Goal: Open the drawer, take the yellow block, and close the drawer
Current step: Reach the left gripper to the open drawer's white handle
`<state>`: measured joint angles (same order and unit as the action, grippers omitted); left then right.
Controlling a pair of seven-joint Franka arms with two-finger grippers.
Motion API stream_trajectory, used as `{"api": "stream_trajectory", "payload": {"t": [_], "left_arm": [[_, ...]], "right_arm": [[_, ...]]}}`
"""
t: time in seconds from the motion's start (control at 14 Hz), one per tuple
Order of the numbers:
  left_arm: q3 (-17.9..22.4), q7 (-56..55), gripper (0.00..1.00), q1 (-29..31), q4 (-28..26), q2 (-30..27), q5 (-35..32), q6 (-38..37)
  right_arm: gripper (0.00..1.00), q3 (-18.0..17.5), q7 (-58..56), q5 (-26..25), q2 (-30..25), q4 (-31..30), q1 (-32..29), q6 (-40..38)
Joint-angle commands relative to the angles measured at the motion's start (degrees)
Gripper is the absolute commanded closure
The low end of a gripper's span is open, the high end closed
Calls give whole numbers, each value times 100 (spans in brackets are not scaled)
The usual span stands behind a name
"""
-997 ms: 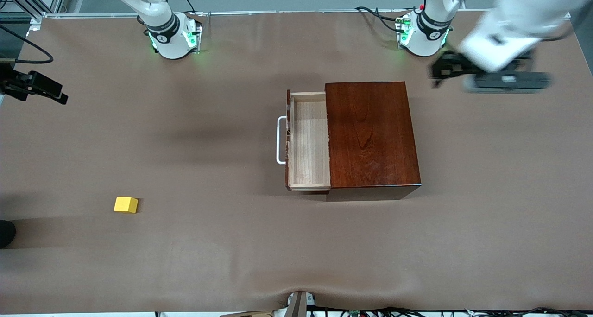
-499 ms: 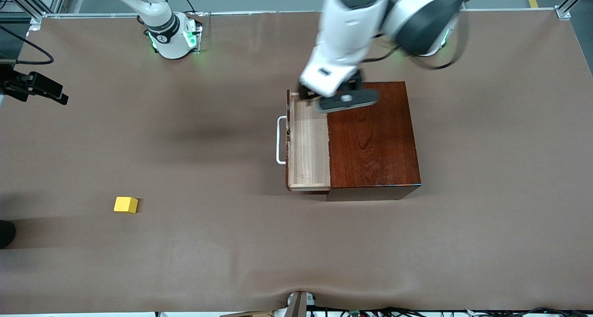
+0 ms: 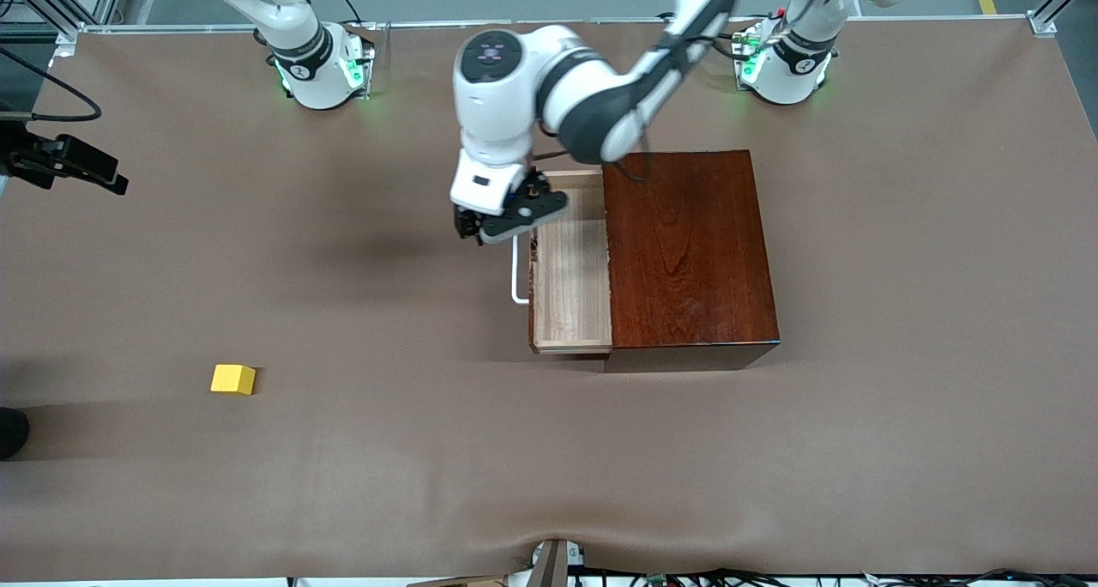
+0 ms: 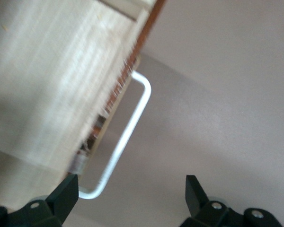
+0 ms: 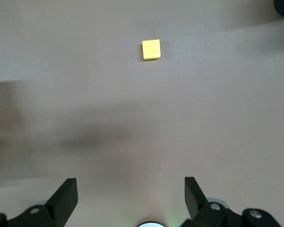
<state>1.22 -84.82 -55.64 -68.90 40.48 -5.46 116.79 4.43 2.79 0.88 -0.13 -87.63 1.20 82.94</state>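
Brown bench (image 3: 360, 484) under both arms. Left claw (image 3: 508, 218), jaws apart, has swung in from its own end and is now hovering over the white handle (image 3: 518, 271) of the pulled-out, empty drawer (image 3: 570, 278); closing looks next. Yellow block (image 3: 232, 378) is lying out near the front camera. Right claw (image 5: 130, 201) is waiting, spread wide

The tabletop (image 3: 360, 484) is showing a plain matte brown. The box (image 3: 686, 252) is gleaming dark reddish-brown with darker grain streaks. The drawer (image 3: 570, 287) is showing pale wood with fine straight grain, and its handle (image 3: 515, 278) is showing white. The yellow block (image 3: 232, 379) is showing plain bright yellow. The arms are showing white shells with black joints; the left gripper (image 3: 493, 226) is showing black fingers (image 4: 61, 198), and the bases are glowing green.
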Motion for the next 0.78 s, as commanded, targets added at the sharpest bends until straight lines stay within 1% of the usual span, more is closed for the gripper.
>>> {"api": "stream_trajectory", "payload": {"t": [0.0,0.28,0.36,0.5,0.71], "left_arm": [[256,-578,0,-228,465,530,-95,246],[361,-1466,0,-430,510,873,-113,686],[448,-1528,0,-465,501,891,-113,678],[467,-1686,0,-474,466,891,-113,643],[467,-1740,0,-457,457,891,-121,336]], "right_arm": [[0,-56,-69,-35,-75,-70,-94,47],[0,-56,-77,-35,-75,-70,-76,38],[0,-56,-69,-35,-67,-70,-76,47],[0,-56,-69,-35,-66,-70,-76,47],[0,-56,-69,-35,-66,-70,-67,47]]}}
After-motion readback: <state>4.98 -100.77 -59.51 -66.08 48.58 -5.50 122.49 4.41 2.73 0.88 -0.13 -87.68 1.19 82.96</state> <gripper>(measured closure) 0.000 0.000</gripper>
